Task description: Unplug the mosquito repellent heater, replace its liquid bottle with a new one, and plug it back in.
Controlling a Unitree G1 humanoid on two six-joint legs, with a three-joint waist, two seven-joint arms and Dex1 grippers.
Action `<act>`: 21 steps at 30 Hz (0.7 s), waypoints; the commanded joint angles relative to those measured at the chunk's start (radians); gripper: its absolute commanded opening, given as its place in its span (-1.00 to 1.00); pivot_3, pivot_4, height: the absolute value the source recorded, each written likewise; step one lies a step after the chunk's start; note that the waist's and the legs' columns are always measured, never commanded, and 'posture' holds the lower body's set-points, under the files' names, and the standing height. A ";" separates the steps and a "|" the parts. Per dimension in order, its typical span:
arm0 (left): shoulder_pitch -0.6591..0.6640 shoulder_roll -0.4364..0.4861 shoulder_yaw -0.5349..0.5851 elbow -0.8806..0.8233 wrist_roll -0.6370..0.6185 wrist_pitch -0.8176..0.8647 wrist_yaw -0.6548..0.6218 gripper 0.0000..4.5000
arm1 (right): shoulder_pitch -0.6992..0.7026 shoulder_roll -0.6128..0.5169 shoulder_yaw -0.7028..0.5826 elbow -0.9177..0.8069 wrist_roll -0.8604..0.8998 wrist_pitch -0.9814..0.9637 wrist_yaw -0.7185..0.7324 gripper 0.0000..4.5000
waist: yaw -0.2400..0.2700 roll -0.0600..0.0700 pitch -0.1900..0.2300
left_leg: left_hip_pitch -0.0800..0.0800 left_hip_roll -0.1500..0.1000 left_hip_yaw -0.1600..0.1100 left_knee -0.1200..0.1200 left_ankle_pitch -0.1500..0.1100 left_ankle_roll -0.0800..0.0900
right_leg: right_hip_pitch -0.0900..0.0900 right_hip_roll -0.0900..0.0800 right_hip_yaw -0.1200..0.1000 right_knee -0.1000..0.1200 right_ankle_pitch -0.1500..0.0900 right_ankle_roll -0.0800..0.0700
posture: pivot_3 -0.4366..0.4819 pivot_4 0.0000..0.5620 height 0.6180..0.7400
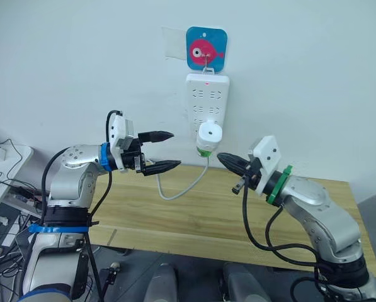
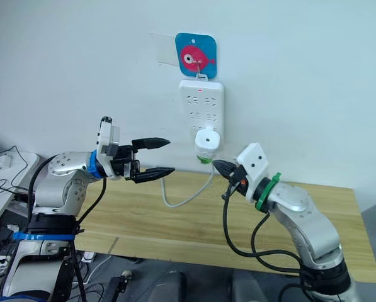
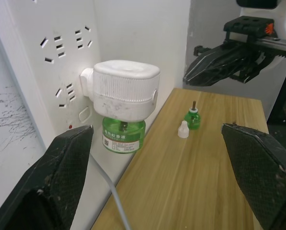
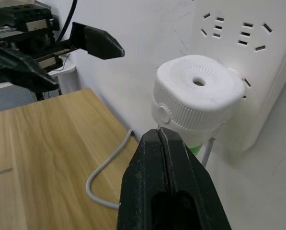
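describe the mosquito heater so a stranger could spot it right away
Find the long white power strip hanging on the wall under a blue card with a pink fish. Plugged into its lower sockets is the mosquito repellent heater, a small rounded white block with a round vent hole and a green liquid bottle hanging beneath it.
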 commanded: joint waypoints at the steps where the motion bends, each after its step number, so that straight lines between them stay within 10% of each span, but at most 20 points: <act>1: 0.006 0.043 0.012 -0.021 0.025 0.001 0.025 0.99 | 0.030 -0.060 -0.090 -0.077 0.051 -0.007 0.043 -1.00 | 0.000 0.000 0.000 | 0.000 0.000 0.000 0.000 0.000 0.000 | 0.000 0.000 0.000 0.000 0.000 0.000 | 0.15 -0.46 1.00; 14: 0.024 0.129 0.013 -0.029 0.109 0.022 0.115 1.00 | 0.131 -0.214 -0.289 -0.053 0.178 -0.010 0.136 0.96 | 0.002 0.000 0.000 | 0.000 0.000 0.000 0.000 0.000 0.000 | 0.000 0.000 0.000 -0.001 0.000 0.000 | 0.21 -0.43 1.00; 21: 0.031 0.133 0.018 -0.032 0.105 0.021 0.128 1.00 | 0.153 -0.230 -0.319 -0.055 0.262 0.024 0.149 0.99 | 0.002 0.000 0.000 | 0.000 0.000 0.001 0.000 0.000 0.000 | 0.000 0.000 0.001 -0.001 0.000 0.000 | 0.22 -0.44 1.00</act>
